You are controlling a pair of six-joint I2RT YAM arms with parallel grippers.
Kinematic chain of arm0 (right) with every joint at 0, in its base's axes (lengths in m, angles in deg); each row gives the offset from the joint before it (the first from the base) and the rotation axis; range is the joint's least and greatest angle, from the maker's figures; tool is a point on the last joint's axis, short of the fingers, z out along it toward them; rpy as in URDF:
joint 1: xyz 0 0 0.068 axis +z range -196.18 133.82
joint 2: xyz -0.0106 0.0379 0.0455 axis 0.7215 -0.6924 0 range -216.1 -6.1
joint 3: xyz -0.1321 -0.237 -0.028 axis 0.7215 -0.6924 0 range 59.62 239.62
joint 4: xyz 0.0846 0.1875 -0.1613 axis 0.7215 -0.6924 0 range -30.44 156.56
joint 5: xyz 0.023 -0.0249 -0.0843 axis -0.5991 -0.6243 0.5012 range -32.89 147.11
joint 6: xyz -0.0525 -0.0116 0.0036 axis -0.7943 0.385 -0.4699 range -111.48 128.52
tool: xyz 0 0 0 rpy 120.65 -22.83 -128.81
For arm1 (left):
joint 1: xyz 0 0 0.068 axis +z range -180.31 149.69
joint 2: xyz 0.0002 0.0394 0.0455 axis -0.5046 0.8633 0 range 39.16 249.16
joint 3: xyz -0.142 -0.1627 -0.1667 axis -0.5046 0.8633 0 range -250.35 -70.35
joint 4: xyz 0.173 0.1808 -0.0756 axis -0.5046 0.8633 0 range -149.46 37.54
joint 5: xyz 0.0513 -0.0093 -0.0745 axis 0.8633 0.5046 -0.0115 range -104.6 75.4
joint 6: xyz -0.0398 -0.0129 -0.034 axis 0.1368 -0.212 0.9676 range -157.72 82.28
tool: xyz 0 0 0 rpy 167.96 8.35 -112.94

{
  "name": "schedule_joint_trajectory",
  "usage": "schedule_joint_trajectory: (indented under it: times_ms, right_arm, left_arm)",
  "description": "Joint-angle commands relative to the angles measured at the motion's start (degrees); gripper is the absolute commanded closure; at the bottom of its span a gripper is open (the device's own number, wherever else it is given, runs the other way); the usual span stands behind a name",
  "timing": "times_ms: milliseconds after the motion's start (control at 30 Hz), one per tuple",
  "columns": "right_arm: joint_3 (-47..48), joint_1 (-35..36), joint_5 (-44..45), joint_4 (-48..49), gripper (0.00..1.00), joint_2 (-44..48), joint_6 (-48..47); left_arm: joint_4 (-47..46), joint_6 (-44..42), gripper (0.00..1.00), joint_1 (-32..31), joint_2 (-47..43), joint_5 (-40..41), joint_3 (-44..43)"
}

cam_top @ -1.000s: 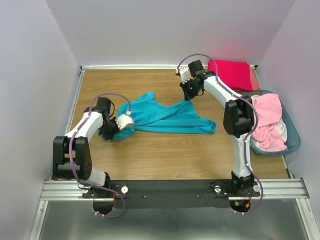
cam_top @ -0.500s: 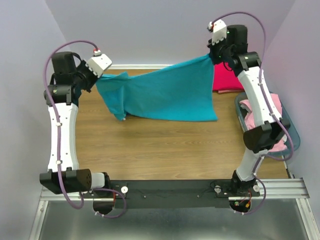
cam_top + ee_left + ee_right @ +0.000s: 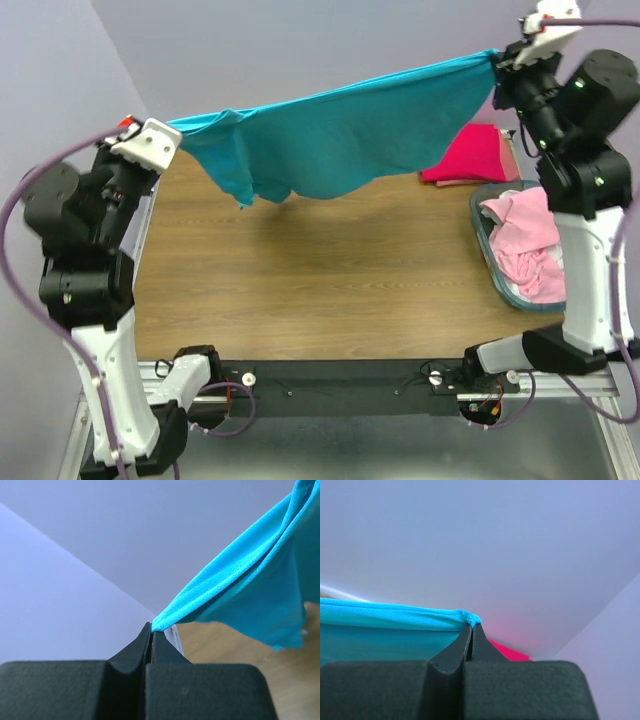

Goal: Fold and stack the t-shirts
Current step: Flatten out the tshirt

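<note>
We start with the wooden surface (image 3: 330, 300), which now has no teal cloth lying on it. A second ago the teal t-shirt (image 3: 340, 140) lay crumpled there with both arms bent low over it, and half a second ago it was partly raised. Now it is strung high in the air between the two arms. Its top edge runs taut from left to right and the body sags below in loose folds. Its lowest corner, on the left side, appears to hang free of the wood.

We read this as the shake-out before folding. The shirt is spread, but it must be laid flat again before any fold can be made, so the task is at an early stage for this piece.

At the right edge sits the blue plastic basket (image 3: 483, 250), with light pink t-shirts (image 3: 520, 240) heaped inside, not yet folded. Behind it, at the far right of the surface, the crimson-pink t-shirt (image 3: 465, 158) lies flat and folded, seemingly the start of the stack.

The left pincer (image 3: 151, 631) is clamped tight on one bunched corner of the teal cloth. The right pincer (image 3: 471, 626) is likewise closed, on the hem at the opposite end
</note>
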Motion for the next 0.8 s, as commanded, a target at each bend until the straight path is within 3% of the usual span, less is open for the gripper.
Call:
schedule_joint_trajectory:
  times_ms: [0, 333, 533, 633, 767]
  right_arm:
    - [-2.8, -0.2, 4.1, 5.7, 0.99, 4.3, -2.6]
    - [-4.9, -0.2, 5.4, 10.4, 0.99, -2.1, -6.7]
    - [-2.9, -0.3, 8.1, 15.0, 0.99, -12.9, -6.7]
    - [4.1, -0.3, 11.1, 17.7, 0.99, -21.1, -5.8]
    - [24.0, -0.4, 14.2, 19.9, 0.99, -31.5, -6.1]
  left_arm:
    - [-6.7, 4.3, 1.00, 0.3, -2.9, 7.5, -0.5]
    - [-10.2, 6.6, 1.00, 0.3, 7.5, 4.0, -2.4]
    - [-14.8, 7.8, 1.00, 0.2, 17.1, 2.0, -5.2]
    - [-17.1, 8.7, 1.00, 0.2, 24.2, 3.6, -11.0]
    - [-16.0, 11.4, 1.00, 0.1, 36.6, 5.0, -29.1]
